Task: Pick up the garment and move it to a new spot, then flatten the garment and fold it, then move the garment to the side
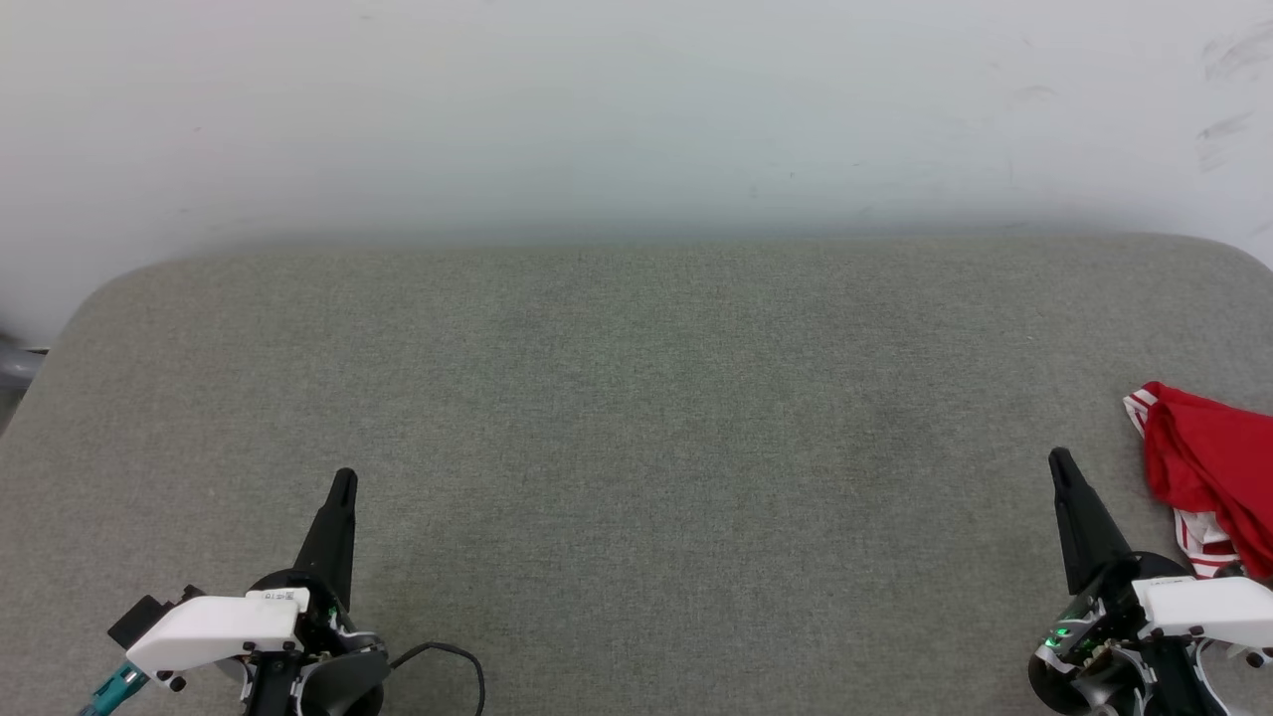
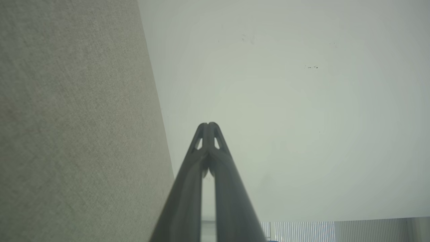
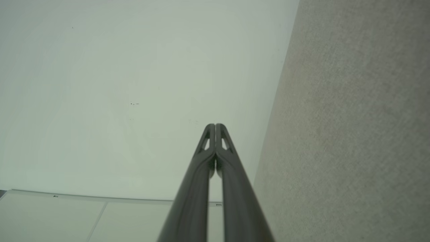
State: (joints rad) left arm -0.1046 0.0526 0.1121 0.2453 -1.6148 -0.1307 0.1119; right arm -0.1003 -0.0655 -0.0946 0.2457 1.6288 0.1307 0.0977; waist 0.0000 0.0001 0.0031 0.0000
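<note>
The garment lies crumpled at the right edge of the grey fabric surface in the head view, red with white red-striped trim, partly cut off by the frame. My right gripper rests just left of it, shut and holding nothing, fingers pointing away from me. My left gripper sits at the lower left, also shut and holding nothing, far from the garment. In the left wrist view the left gripper has its tips pressed together; the right wrist view shows the right gripper the same.
A pale wall rises behind the surface's far edge. A black cable loops near my left wrist. The surface's rounded corners show at far left and far right.
</note>
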